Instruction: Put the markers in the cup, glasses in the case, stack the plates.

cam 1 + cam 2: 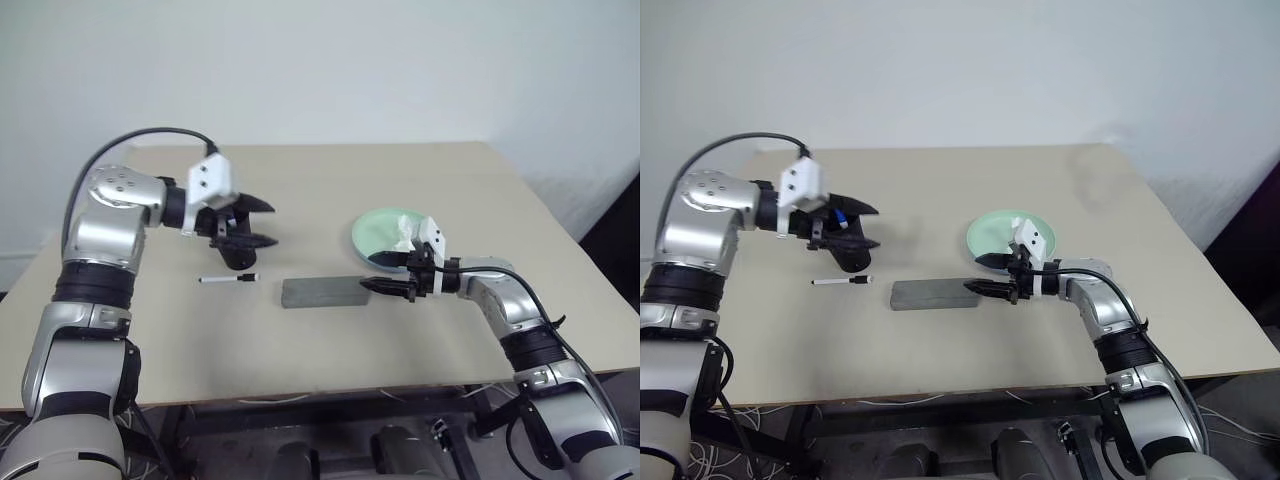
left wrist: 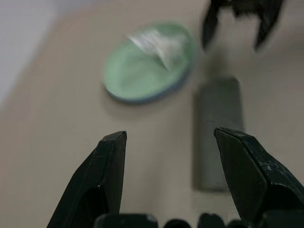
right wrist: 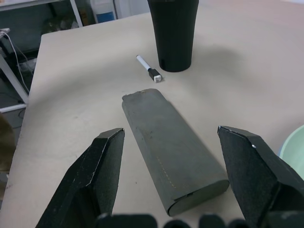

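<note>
Beige table [image 1: 330,190] against white wall [image 1: 320,60], left claw [image 1: 255,222] and right claw [image 1: 388,276] both released.

Even, soft overhead light; faint diffuse shadows on table [image 1: 330,180]. No glare. Left wrist view blurred: stacked plates [image 2: 147,64] and case [image 2: 218,128] ahead of fingers smeared. Right wrist view sharp.
</note>
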{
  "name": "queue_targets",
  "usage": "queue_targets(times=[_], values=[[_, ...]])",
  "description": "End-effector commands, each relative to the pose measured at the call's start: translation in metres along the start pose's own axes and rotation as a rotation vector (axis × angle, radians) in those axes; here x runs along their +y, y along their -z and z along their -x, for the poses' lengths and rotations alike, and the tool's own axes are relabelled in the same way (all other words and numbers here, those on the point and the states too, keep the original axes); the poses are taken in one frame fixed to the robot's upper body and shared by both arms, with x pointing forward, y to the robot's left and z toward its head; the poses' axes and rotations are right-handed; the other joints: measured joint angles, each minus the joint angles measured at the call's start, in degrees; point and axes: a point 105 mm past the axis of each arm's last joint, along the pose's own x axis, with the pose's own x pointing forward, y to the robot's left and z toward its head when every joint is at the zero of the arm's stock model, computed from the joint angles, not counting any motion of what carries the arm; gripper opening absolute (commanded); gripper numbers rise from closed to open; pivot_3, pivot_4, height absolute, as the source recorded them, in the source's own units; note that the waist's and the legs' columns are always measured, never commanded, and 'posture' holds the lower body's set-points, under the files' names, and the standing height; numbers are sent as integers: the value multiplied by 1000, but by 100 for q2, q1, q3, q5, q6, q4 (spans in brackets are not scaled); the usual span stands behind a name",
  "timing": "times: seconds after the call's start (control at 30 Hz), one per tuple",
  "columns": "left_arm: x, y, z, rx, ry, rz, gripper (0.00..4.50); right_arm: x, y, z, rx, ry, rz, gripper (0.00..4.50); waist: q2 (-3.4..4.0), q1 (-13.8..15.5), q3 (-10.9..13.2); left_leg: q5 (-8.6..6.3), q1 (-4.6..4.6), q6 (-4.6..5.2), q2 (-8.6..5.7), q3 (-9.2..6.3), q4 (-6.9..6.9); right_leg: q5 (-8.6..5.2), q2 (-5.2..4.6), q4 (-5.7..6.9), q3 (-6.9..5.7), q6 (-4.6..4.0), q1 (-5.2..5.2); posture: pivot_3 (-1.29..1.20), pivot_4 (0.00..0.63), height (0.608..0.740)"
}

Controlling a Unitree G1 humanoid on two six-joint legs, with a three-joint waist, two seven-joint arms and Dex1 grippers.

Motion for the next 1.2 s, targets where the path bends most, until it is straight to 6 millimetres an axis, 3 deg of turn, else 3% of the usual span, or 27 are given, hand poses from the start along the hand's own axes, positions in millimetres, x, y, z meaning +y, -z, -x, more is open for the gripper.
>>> queue_targets(times=[0.03, 0.2, 0.57, 1.2], values=[[6, 7, 3, 138, 30, -41, 3249, -2, -19, -2, -32, -3, 74, 3400, 0, -1, 0, 0, 0, 0, 0, 0, 0, 0, 1, 0, 0, 0, -1, 0, 0, 740], [4, 36, -1, 300, 95, -47, 4477, -2, -19, -2, -37, 4, 76, 3400, 0, -3, 0, 0, -1, 1, 0, 3, -2, -1, 1, -1, 4, 0, -3, 0, 0, 740], [1, 83, -10, 564, 151, -68, 4477, -2, -18, 1, -38, 20, 77, 3400, -2, 15, 0, 0, -9, 2, 0, 2, -2, -1, 1, -2, 8, 1, -7, 0, 0, 740], [-10, 94, -29, 583, 211, -17, 4477, -3, -18, 0, -41, 24, 79, 3400, -3, 12, 0, -1, -10, 2, -1, 1, -2, -1, 1, -1, 8, 2, -7, 0, 0, 740]])
